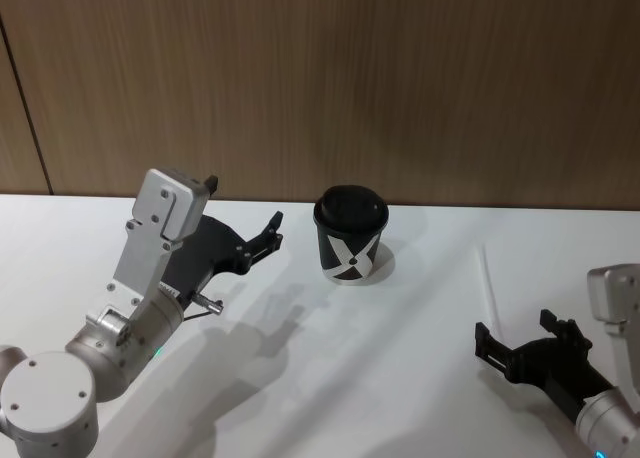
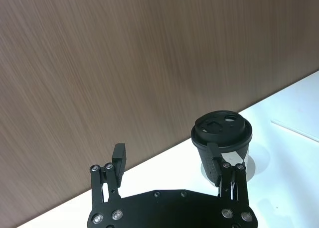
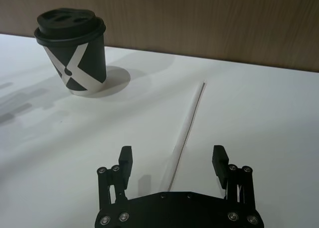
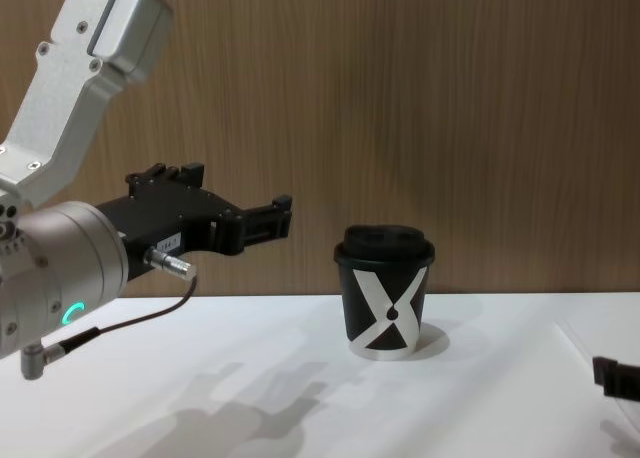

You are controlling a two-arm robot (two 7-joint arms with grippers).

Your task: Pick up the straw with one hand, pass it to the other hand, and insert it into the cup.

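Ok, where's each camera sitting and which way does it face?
Head: high, looking down at the white table; left gripper and right gripper.
Chest: low, looking across at the black lidded paper cup; left arm.
Left wrist: behind its open jaws, facing cup and wood wall.
Right wrist: behind its open jaws, facing the thin white straw.
All four share the cup.

cup (image 1: 351,243): black, white X | straw (image 3: 188,128): white | table (image 1: 400,398): white

A white tabletop (image 1: 380,378) carries the black lidded cup (image 1: 351,235) (standing upright) and, well apart, the straw (image 1: 488,283) lying flat
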